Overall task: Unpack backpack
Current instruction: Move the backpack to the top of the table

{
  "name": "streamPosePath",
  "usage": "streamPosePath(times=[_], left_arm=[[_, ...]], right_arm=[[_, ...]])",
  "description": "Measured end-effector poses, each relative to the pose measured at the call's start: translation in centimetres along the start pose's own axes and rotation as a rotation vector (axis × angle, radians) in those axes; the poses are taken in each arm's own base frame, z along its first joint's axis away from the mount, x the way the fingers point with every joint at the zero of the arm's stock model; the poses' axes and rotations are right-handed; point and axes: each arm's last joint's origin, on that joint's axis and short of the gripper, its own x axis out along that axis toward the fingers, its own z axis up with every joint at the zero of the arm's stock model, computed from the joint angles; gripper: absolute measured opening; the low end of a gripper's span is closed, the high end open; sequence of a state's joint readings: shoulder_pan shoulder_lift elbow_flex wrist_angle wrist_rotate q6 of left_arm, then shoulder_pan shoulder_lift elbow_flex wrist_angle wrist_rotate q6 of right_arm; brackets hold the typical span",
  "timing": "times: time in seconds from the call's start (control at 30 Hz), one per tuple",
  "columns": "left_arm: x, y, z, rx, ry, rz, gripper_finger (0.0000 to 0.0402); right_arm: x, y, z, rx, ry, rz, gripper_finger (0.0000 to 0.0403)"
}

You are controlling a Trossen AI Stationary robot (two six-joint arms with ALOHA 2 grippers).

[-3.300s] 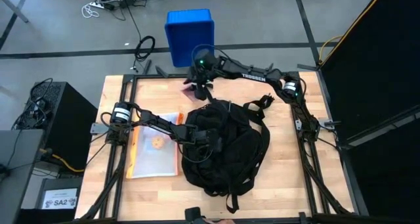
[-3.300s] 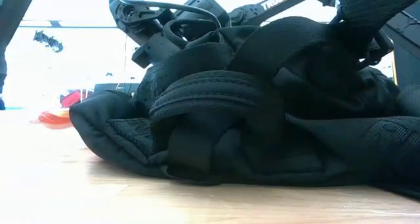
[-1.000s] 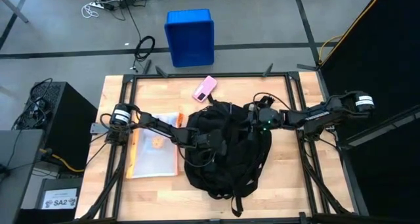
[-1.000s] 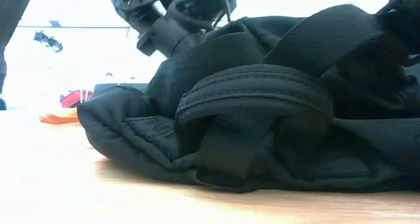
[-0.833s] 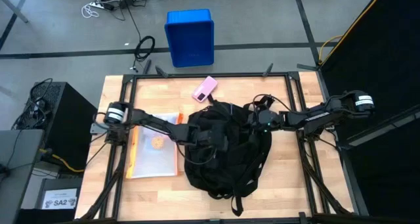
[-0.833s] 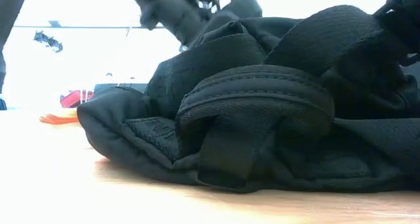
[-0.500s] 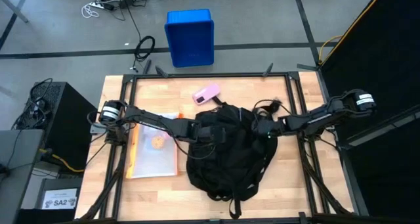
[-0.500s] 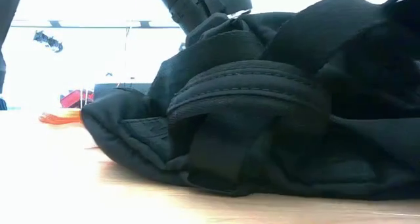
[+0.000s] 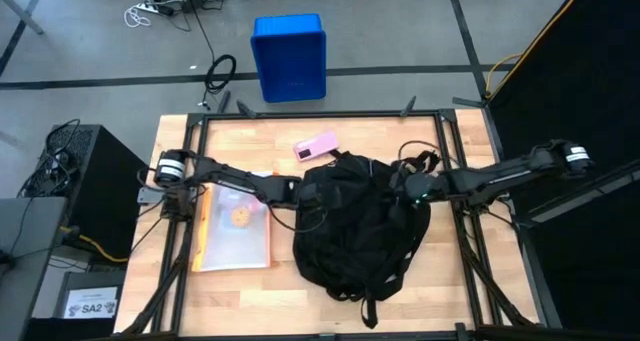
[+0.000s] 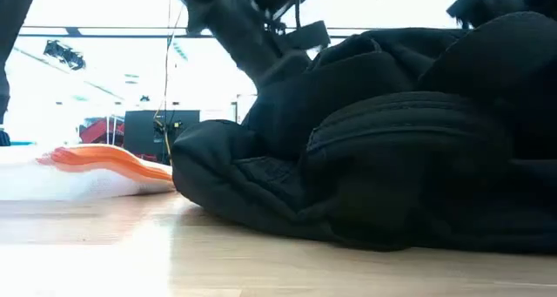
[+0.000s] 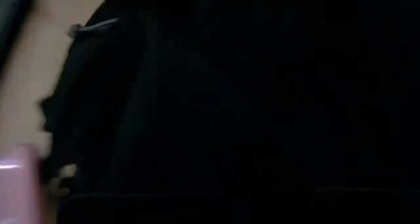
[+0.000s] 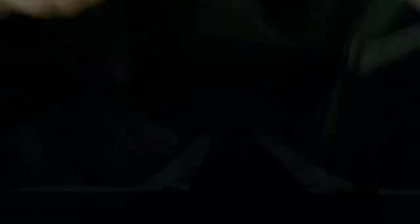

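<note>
The black backpack lies on its side in the middle of the wooden table and fills most of the low view. My left gripper reaches in from the table's left and is shut at the backpack's upper left part. My right gripper comes in from the table's right and sits against the bag's upper right part, beside a loose strap. Both wrist views show mostly dark fabric. My left gripper comes slanting down from the table's left onto the fabric at the backpack's upper left. In the low view the cloth rises in a peak toward it. The arm and the dark fabric hide the fingers, so the kind of hold cannot be told. The bag's bulk stays on the table.
A pink flat item lies just beyond the backpack near the far edge. A clear folder with an orange edge lies at the left, with a small round brown thing on it. A blue crate stands on the floor beyond the table.
My left gripper has gone up and slightly toward the table's far edge, and the backpack has slid to the right, uncovering the folder's orange edge in the low view. My right gripper has drawn back toward the right edge. The pink item has turned a little.
</note>
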State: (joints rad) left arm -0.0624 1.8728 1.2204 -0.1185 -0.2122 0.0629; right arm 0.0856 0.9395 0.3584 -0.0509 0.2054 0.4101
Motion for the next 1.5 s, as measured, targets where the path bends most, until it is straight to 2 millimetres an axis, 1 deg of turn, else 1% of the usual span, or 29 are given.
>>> streamPosePath(times=[0.1, 0.17, 0.2, 0.3, 0.37, 0.47, 0.53, 0.67, 0.7, 0.77, 0.87, 0.97, 1.03, 1.1, 1.17, 1.33, 1.43, 1.5], left_arm=[[2.0, 0.4, -1.8, -0.064, 0.008, -0.061, 0.0000], [3.6, 0.4, -3.1, -0.089, 0.040, -0.100, 0.0000], [4.1, 0.4, -3.3, -0.097, 0.041, -0.115, 0.0000], [5.0, 0.4, -3.8, -0.087, 0.052, -0.164, 0.0000], [4.9, 0.4, -3.8, -0.080, 0.048, -0.171, 0.0000], [3.6, 0.5, -2.9, -0.055, 0.030, -0.179, 0.0000], [2.1, 0.5, -1.7, -0.012, -0.014, -0.187, 0.0000], [-2.7, 1.0, 2.1, 0.065, -0.193, -0.156, 0.0000], [-3.8, 1.2, 2.6, 0.087, -0.219, -0.134, 0.0000], [-5.7, 1.8, 3.3, 0.120, -0.245, -0.085, 0.0000], [-7.8, 3.0, 3.7, 0.152, -0.259, 0.022, 0.0000], [-8.6, 4.9, 3.8, 0.161, -0.246, 0.123, 0.0000], [-7.8, 6.7, 3.2, 0.134, -0.199, 0.155, 0.0000], [-6.4, 8.6, 2.2, 0.093, -0.139, 0.171, 0.0000], [-4.9, 10.4, 1.2, 0.062, -0.105, 0.163, 0.0000], [-0.5, 14.4, -1.8, -0.011, -0.050, 0.122, 0.0000], [2.0, 16.0, -3.5, -0.050, -0.045, 0.104, 0.0000], [3.2, 16.7, -4.4, -0.069, -0.055, 0.082, 0.0000]], right_arm=[[-1.3, 0.5, 1.9, -0.025, -0.188, 0.058, 0.0089], [-1.7, 0.7, 2.8, -0.047, -0.291, 0.077, 0.0090], [-1.9, 0.9, 3.4, -0.063, -0.349, 0.090, 0.0090], [-1.9, 1.2, 4.5, -0.111, -0.467, 0.103, 0.0088], [-1.3, 1.1, 4.6, -0.126, -0.476, 0.090, 0.0087], [0.1, 0.7, 4.7, -0.116, -0.470, 0.058, 0.0088], [1.4, 0.3, 4.4, -0.105, -0.432, 0.029, 0.0088], [4.1, -0.8, 3.4, -0.064, -0.328, -0.015, 0.0086], [4.7, -1.1, 2.9, -0.055, -0.289, -0.021, 0.0085], [6.0, -1.7, 2.0, -0.035, -0.216, -0.026, 0.0083], [7.5, -2.6, 0.7, -0.001, -0.098, -0.025, 0.0083], [8.3, -3.5, -0.7, 0.060, 0.044, -0.017, 0.0083], [8.3, -4.0, -1.4, 0.099, 0.139, -0.006, 0.0079], [8.0, -4.2, -1.8, 0.127, 0.218, -0.008, 0.0073], [7.5, -4.1, -2.3, 0.142, 0.278, -0.013, 0.0065], [6.2, -2.7, -2.9, 0.107, 0.344, 0.020, 0.0048], [5.3, -1.9, -2.8, 0.090, 0.339, 0.060, 0.0043], [4.8, -1.5, -2.8, 0.078, 0.342, 0.078, 0.0041]])
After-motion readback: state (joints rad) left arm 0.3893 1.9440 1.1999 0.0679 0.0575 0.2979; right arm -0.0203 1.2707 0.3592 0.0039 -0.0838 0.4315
